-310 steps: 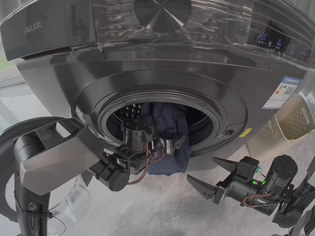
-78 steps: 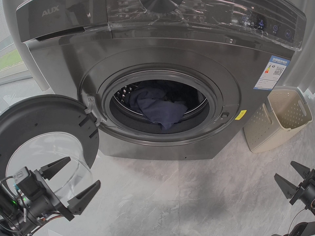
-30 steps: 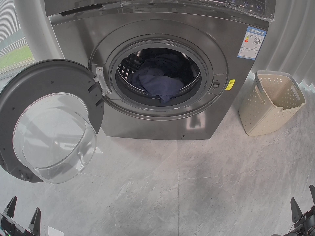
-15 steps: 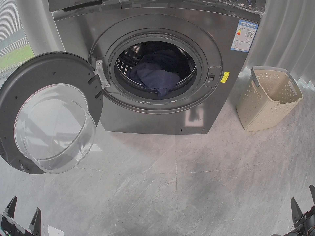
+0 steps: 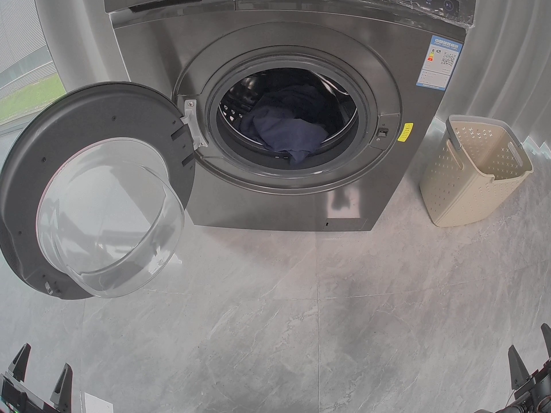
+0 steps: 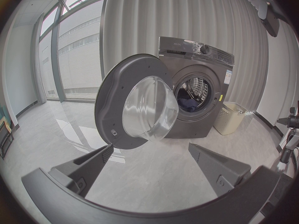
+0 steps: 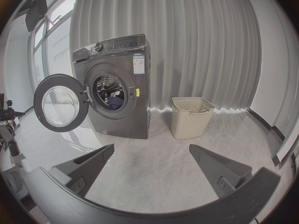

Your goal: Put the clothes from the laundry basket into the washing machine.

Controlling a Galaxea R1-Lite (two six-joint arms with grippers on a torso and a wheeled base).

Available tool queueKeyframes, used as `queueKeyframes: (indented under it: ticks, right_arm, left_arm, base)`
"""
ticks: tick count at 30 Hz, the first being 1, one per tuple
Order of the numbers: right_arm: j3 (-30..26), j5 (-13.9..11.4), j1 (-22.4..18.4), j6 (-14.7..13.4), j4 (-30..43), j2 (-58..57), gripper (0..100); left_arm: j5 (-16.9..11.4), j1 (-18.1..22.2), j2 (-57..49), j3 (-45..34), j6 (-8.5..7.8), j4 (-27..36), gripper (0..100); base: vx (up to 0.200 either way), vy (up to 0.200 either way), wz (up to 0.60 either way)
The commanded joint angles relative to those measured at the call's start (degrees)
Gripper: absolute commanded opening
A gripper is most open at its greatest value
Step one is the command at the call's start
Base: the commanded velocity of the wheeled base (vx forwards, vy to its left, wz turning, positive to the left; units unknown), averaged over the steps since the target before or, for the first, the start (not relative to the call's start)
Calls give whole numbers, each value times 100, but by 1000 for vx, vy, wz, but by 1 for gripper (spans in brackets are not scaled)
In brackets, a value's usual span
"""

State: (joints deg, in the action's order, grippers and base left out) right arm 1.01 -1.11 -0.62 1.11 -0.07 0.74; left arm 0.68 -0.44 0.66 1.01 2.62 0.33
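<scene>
Dark blue clothes lie bunched in the drum of the washing machine, one fold drooping over the drum's lip. Its round door stands swung wide to the robot's left. A white-and-blue label and a small yellow sticker mark the front, their print too small to read. The cream laundry basket stands near the machine's right side. The left gripper and right gripper are both spread wide, well back from the machine. The left wrist view takes in tall windows.

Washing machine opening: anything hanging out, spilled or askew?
One thing: the dark blue garment lies in the drum, but a fold droops over its front lip. It might catch when the door shuts. The laundry basket stands upright; nothing spilled.
</scene>
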Motion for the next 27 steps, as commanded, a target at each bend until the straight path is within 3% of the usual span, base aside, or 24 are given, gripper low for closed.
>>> queueKeyframes:
  ticks: [1,3,27]
  right_arm:
    - [-101,-3,1,3,-1,-57,100]
    - [-101,-3,1,3,-1,-66,100]
    - [-101,-3,1,3,-1,-66,100]
  left_arm:
    - [2,0,-66,-101,10,2,100]
    - [2,0,-66,-101,2,2,100]
    - [-7,0,-66,-101,2,2,100]
  base:
    - [0,0,0]
    - [0,0,0]
    - [0,200,0]
